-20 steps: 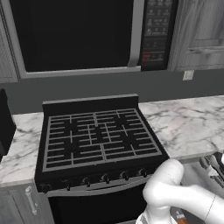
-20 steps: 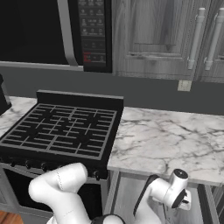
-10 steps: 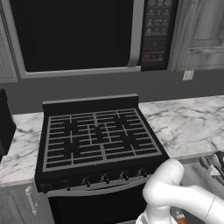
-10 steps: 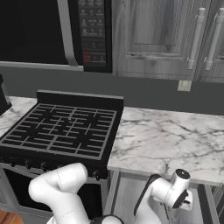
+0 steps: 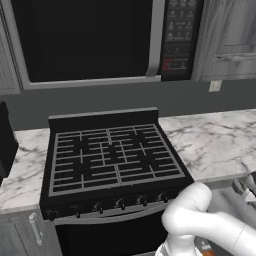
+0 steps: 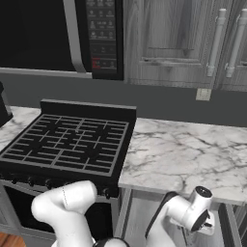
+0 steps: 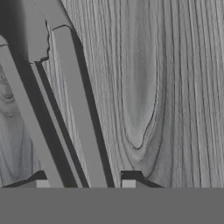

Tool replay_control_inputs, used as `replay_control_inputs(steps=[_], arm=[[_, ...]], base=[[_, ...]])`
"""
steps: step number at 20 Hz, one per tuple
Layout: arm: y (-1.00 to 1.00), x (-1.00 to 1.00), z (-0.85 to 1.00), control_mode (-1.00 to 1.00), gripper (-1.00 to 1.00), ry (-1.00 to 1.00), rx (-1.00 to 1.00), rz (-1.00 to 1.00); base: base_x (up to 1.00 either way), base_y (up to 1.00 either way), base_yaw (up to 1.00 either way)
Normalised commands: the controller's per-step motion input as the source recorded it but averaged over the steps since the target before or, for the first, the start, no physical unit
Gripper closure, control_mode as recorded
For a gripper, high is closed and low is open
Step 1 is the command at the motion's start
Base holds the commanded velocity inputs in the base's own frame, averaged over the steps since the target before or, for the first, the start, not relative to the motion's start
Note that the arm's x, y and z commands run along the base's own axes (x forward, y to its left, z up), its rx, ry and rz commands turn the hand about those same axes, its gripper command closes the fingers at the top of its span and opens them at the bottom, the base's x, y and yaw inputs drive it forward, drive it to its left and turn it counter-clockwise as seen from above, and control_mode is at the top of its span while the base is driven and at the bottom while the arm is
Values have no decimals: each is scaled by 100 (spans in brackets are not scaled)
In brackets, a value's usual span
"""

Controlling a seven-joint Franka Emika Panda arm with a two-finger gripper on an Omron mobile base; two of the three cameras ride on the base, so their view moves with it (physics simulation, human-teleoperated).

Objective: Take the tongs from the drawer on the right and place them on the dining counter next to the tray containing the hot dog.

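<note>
Almost nothing has moved since a moment ago. The robot's wrist just sits a tiny bit lower, to the right of the stove (image 6: 67,144).

From the hand camera, the gripper (image 7: 85,183) is down over the tongs (image 7: 76,109), with one fingertip on each side of them. The left fingertip (image 7: 43,184) looks like it touches the outer arm of the tongs. The right one is just beside the other arm, with a thin gap. I cannot tell if it is squeezing them.

The tongs lie flat on the grey wood floor of the drawer (image 7: 166,87) – two long dark grey arms side by side, running away from the fingers.

The white arm (image 5: 200,220) bends low in front of the stove and reaches right of it, below the edge of the marble worktop (image 6: 183,154). A black microwave (image 5: 90,40) hangs above the stove.
</note>
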Motion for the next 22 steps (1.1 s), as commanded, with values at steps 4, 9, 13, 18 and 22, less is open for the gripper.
replay_control_inputs(steps=[4,9,13,18,22], arm=[[0,-28,56,-100,100,3,0,0],[0,-28,51,-100,100,5,0,0],[0,-24,54,-100,100,0,0,0],[0,-20,55,-100,100,0,0,0],[0,-12,56,-100,100,0,0,0]], base=[[0,0,0],[0,0,0],[0,0,0],[0,0,0],[0,0,0]])
